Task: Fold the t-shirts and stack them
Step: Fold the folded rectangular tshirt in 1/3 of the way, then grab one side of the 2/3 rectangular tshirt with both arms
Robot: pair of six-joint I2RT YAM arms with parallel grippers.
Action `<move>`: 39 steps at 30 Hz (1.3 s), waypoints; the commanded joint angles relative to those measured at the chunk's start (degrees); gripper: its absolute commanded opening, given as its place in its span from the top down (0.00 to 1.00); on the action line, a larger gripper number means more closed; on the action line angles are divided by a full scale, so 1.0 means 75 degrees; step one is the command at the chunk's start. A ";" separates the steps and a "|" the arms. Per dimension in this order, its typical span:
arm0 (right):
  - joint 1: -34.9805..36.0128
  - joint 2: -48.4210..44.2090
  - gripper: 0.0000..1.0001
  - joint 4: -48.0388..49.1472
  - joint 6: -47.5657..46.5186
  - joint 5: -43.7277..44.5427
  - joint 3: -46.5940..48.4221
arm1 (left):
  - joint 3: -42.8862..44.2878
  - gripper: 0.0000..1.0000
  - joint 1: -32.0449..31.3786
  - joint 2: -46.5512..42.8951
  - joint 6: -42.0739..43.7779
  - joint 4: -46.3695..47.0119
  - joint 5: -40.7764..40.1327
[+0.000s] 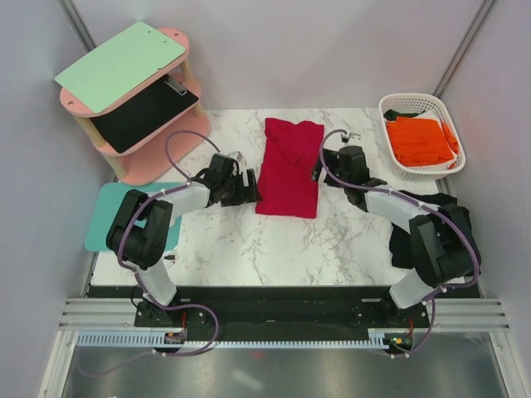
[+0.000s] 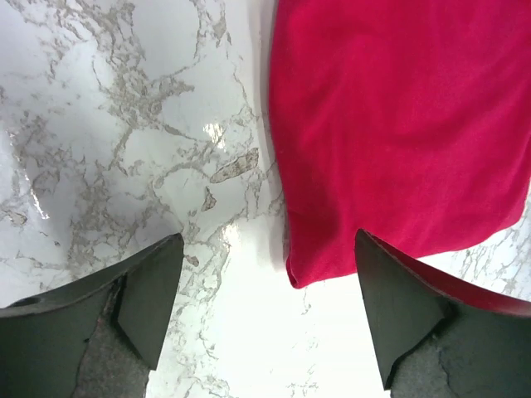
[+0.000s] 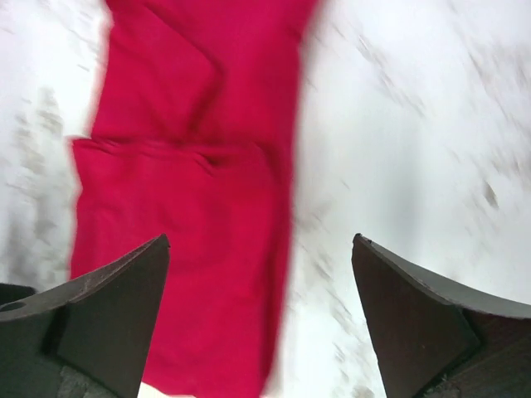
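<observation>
The crimson t-shirt (image 1: 288,168) lies folded into a long narrow strip in the middle of the marble table (image 1: 249,249). My left gripper (image 1: 247,189) stands open at the strip's near left corner; in the left wrist view the red t-shirt (image 2: 398,124) has that corner between the open fingers (image 2: 153,290), nearer the right one. My right gripper (image 1: 323,164) is open at the strip's right edge. The right wrist view is blurred and shows the red t-shirt (image 3: 191,207) under the left finger. The orange t-shirt (image 1: 421,141) lies in a basket. The black t-shirt (image 1: 401,247) lies under my right arm.
A white basket (image 1: 390,106) stands at the back right. A pink two-level shelf (image 1: 141,162) at the back left carries a mint-green board (image 1: 120,65) and a black board (image 1: 141,112). A teal mat (image 1: 106,211) lies at the table's left edge.
</observation>
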 commanded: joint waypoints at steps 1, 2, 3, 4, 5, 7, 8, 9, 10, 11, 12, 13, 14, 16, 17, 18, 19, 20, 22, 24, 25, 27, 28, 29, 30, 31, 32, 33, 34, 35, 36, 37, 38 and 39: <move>-0.0625 -0.0387 0.02 -0.0200 0.0845 -0.1629 -0.1007 | -0.0129 0.13 -0.0003 0.0171 0.0102 0.0137 -0.0026; -0.0708 -0.0492 0.02 -0.0213 0.0904 -0.1781 -0.1136 | -0.0175 0.15 -0.0003 0.0207 0.0067 0.0184 0.0021; -0.0732 -0.0528 0.02 -0.0248 0.0962 -0.2119 -0.1299 | -0.0187 0.19 -0.0003 0.0207 0.0044 0.0231 0.0056; -0.0767 -0.0552 0.04 -0.0329 0.1090 -0.2250 -0.1371 | -0.0199 0.21 -0.0003 0.0219 0.0020 0.0290 0.0103; -0.0779 -0.0540 0.05 -0.0388 0.1161 -0.2379 -0.1429 | -0.0234 0.22 -0.0015 0.0219 0.0008 0.0325 0.0115; -0.0779 -0.0447 0.10 -0.0308 0.1499 -0.2941 -0.1617 | -0.0222 0.25 -0.0003 0.0230 -0.0015 0.0337 0.0162; -0.0779 -0.0307 0.12 -0.0202 0.1629 -0.3186 -0.1792 | -0.0187 0.26 -0.0003 0.0242 -0.0027 0.0337 0.0197; -0.0767 -0.0201 0.13 -0.0050 0.1805 -0.3607 -0.1898 | -0.0187 0.28 -0.0015 0.0242 -0.0027 0.0337 0.0220; -0.0767 -0.0096 0.16 0.0253 0.2097 -0.3808 -0.2003 | -0.0175 0.29 -0.0015 0.0242 -0.0015 0.0337 0.0267; -0.0767 0.0114 0.17 0.0453 0.2285 -0.3984 -0.2225 | -0.0175 0.30 -0.0015 0.0231 -0.0027 0.0326 0.0256; -0.0756 0.0232 0.19 0.0629 0.2449 -0.4137 -0.2320 | -0.0175 0.31 -0.0015 0.0219 -0.0004 0.0337 0.0256; -0.0732 0.0454 0.22 0.1002 0.2579 -0.4428 -0.2413 | -0.0164 0.32 -0.0015 0.0219 -0.0015 0.0326 0.0290; -0.0721 0.0537 0.23 0.1145 0.2835 -0.4501 -0.2565 | -0.0152 0.32 -0.0015 0.0219 -0.0004 0.0326 0.0326; -0.0557 0.0806 0.24 0.1392 0.2966 -0.4548 -0.2625 | -0.0117 0.37 -0.0015 0.0254 -0.0003 0.0326 0.0454; -0.0522 0.0877 0.26 0.1497 0.3060 -0.4560 -0.2683 | -0.0082 0.40 -0.0015 0.0277 -0.0003 0.0337 0.0501; -0.0394 0.0971 0.29 0.1672 0.3107 -0.4595 -0.2672 | -0.0058 0.50 -0.0038 0.0370 0.0008 0.0326 0.0548; -0.0369 0.1146 0.37 0.1697 0.3131 -0.4607 -0.2649 | 0.0000 0.55 -0.0062 0.0418 0.0008 0.0326 0.0641; -0.0311 0.1240 0.44 0.1720 0.3166 -0.4723 -0.2556 | 0.0035 0.62 -0.0062 0.0476 -0.0015 0.0326 0.0677; -0.0182 0.1486 0.68 0.1628 0.3271 -0.4852 -0.2450 | 0.0117 0.85 -0.0097 0.0582 -0.0050 0.0326 0.0806; -0.0065 0.1534 0.88 0.1336 0.3260 -0.4865 -0.2344 | 0.0118 0.98 -0.0132 0.0582 -0.0097 0.0314 0.0818; -0.0029 0.1499 0.96 0.1253 0.3225 -0.4818 -0.2367 | 0.0071 0.98 -0.0144 0.0501 -0.0097 0.0291 0.0795; 0.0018 0.1406 0.98 0.0903 0.3050 -0.4771 -0.2426 | -0.0011 0.98 -0.0156 0.0360 -0.0144 0.0267 0.0736; 0.0006 0.1289 1.00 0.0784 0.2968 -0.4759 -0.2473 | -0.0151 0.98 -0.0167 0.0174 -0.0167 0.0197 0.0701; 0.0018 0.1207 1.00 0.0621 0.2862 -0.4748 -0.2531 | -0.0233 0.98 -0.0167 0.0056 -0.0179 0.0185 0.0701; 0.0006 0.1125 1.00 0.0248 0.2734 -0.4678 -0.2555 | -0.0327 0.98 -0.0202 -0.0038 -0.0179 0.0104 0.0701; 0.0006 0.0950 1.00 0.0059 0.2500 -0.4654 -0.2578 | -0.0502 0.98 -0.0214 -0.0143 -0.0191 -0.0048 0.0666; 0.0018 0.0844 1.00 -0.0129 0.2359 -0.4631 -0.2636 | -0.0608 0.98 -0.0238 -0.0376 -0.0214 -0.0165 0.0643; 0.0018 0.0750 1.00 -0.0514 0.2230 -0.4607 -0.2672 | -0.0713 0.98 -0.0307 -0.0483 -0.0226 -0.0236 0.0642; 0.0018 0.0529 1.00 -0.0750 0.1915 -0.4584 -0.2684 | -0.0935 0.98 -0.0355 -0.0612 -0.0226 -0.0481 0.0619; 0.0029 0.0422 1.00 -0.0984 0.1773 -0.4549 -0.2719 | -0.1041 0.98 -0.0401 -0.0834 -0.0238 -0.0587 0.0607; 0.0018 0.0305 1.00 -0.1532 0.1632 -0.4479 -0.2754 | -0.1147 0.98 -0.0506 -0.0963 -0.0261 -0.0670 0.0584; 0.0029 0.0037 1.00 -0.1746 0.1492 -0.4327 -0.2789 | -0.1357 0.98 -0.0565 -0.1069 -0.0273 -0.0798 0.0595; 0.0030 -0.0105 1.00 -0.1876 0.1305 -0.4302 -0.2952 | -0.1463 0.98 -0.0636 -0.1163 -0.0319 -0.0985 0.0619; 0.0041 -0.0246 1.00 -0.2121 0.1221 -0.4279 -0.3035 | -0.1534 0.98 -0.0752 -0.1338 -0.0331 -0.1091 0.0665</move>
